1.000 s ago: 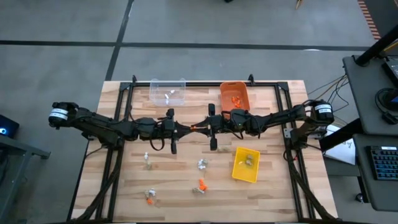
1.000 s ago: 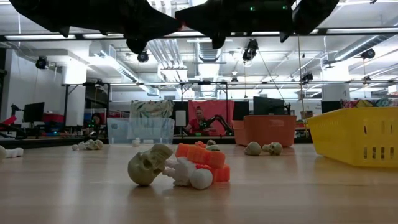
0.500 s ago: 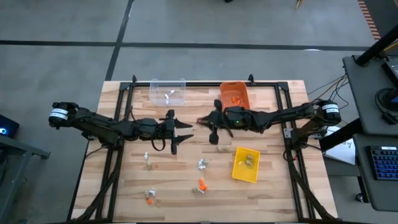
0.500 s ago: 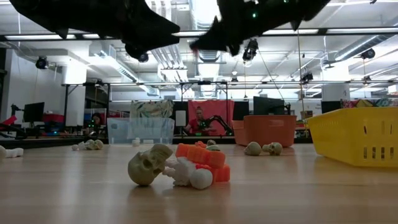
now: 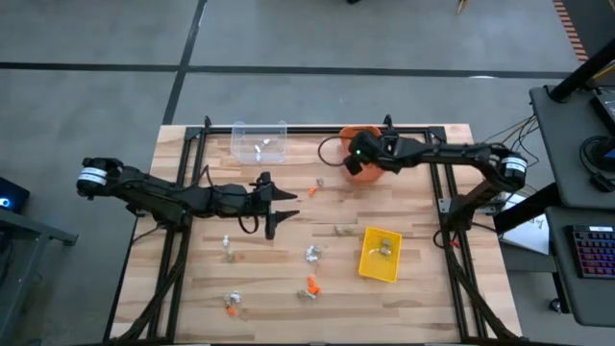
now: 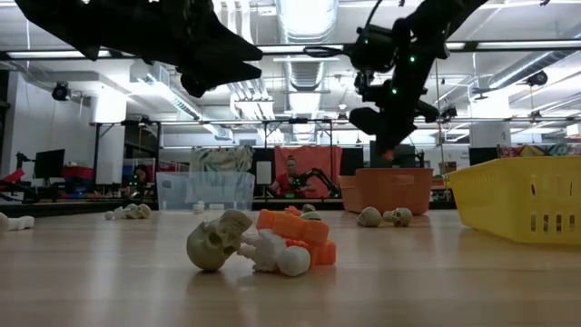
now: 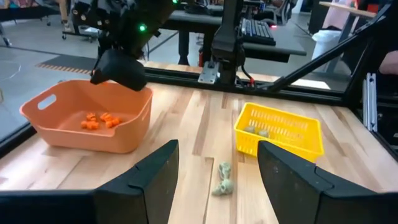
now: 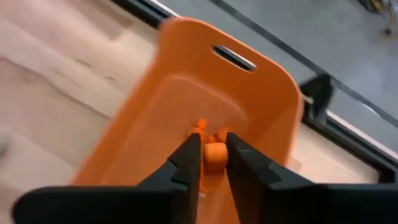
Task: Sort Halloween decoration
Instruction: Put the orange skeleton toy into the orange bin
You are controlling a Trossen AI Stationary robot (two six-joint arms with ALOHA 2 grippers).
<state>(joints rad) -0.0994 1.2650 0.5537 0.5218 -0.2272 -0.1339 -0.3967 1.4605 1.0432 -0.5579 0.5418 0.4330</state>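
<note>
orange trinket (image 8: 214,155) between jaws, orientation unclear

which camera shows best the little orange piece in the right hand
The right wrist view: the orange trinket sits between the right hand fingers, above the orange bin. The low view shows only an orange speck at the fingertips; in the high and left wrist views the arm hides it.

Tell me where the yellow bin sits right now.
In the high view the yellow bin sits on the table's right half, toward the near edge, below the orange bin, with small trinkets to its left.
</note>
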